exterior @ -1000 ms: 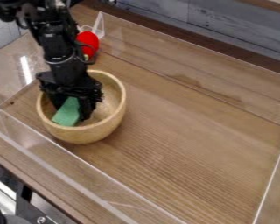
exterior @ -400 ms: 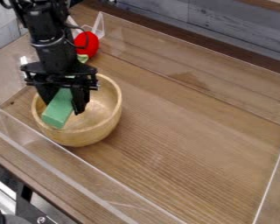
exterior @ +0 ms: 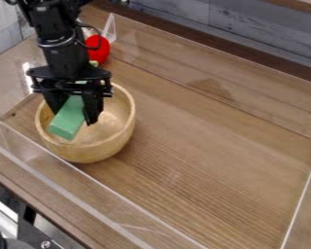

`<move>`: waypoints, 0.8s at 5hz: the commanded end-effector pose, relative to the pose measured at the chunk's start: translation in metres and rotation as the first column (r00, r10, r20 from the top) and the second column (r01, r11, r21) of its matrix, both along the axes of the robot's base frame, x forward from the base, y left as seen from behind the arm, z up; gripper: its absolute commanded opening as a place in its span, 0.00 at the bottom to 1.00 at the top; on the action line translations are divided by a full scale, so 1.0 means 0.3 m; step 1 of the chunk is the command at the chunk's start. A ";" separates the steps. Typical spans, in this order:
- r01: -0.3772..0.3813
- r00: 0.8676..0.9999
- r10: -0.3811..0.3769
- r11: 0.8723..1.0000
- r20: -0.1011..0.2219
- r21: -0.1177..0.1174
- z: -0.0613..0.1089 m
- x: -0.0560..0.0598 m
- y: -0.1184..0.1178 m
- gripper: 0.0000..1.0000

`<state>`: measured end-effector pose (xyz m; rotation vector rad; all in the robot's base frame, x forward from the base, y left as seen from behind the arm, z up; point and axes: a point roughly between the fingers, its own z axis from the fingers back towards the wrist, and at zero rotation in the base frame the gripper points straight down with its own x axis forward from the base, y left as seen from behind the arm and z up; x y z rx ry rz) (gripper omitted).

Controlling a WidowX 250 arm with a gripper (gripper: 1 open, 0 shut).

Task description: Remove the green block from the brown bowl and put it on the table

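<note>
Lifted since earlier, gripper (exterior: 70,101) jaws clamp the one green block (exterior: 69,121) above the single brown bowl (exterior: 104,144); open table (exterior: 224,146) lies rightward; clear walls (exterior: 301,209) edge it.

The wood-grain table (exterior: 210,146), edged by clear walls, carries the brown bowl (exterior: 113,136) and a red toy (exterior: 101,45).

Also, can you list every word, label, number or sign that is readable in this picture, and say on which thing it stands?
None: no readable text shows on the gripper, the green block, the bowl, the red toy or the table.
</note>
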<state>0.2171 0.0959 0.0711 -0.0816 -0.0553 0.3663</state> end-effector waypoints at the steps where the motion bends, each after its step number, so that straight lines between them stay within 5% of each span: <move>1: 0.006 0.998 -0.007 1.000 0.063 0.024 0.067 0.031 0.010 0.00; 4: 0.016 0.998 -0.016 1.000 0.063 0.005 0.093 -0.012 -0.119 0.00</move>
